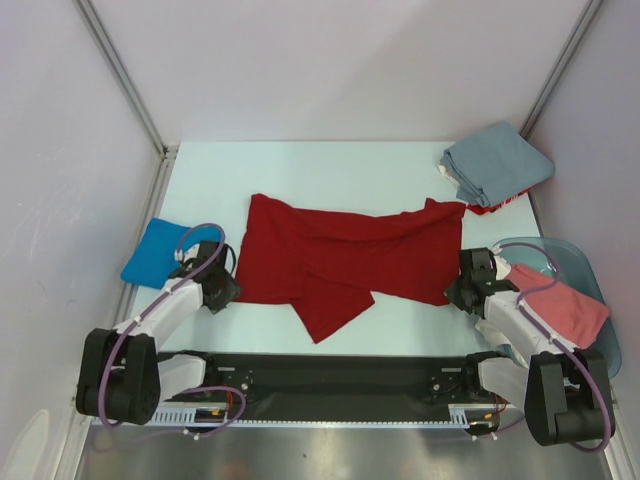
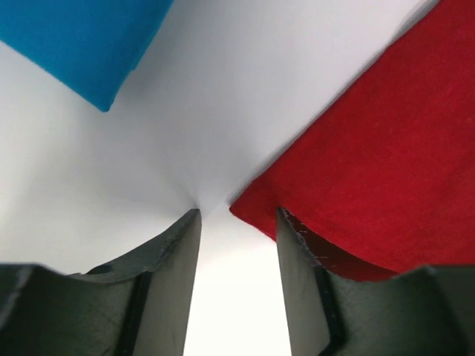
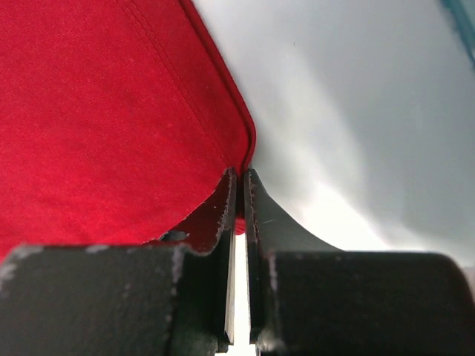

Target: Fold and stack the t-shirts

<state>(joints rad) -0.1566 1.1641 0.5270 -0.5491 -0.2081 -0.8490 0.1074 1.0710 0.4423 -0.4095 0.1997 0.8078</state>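
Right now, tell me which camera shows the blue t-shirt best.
Top external: the blue t-shirt lies folded at the left edge of the table. The left wrist view catches only one corner of it; the right wrist view shows none, only the red t-shirt.

You get bright, even overhead light, soft shadows. Wrist views: fingers (image 2: 167, 289) blurred up close, glare whitens table (image 3: 349, 215), red t-shirt (image 3: 111, 96) weave crisp.
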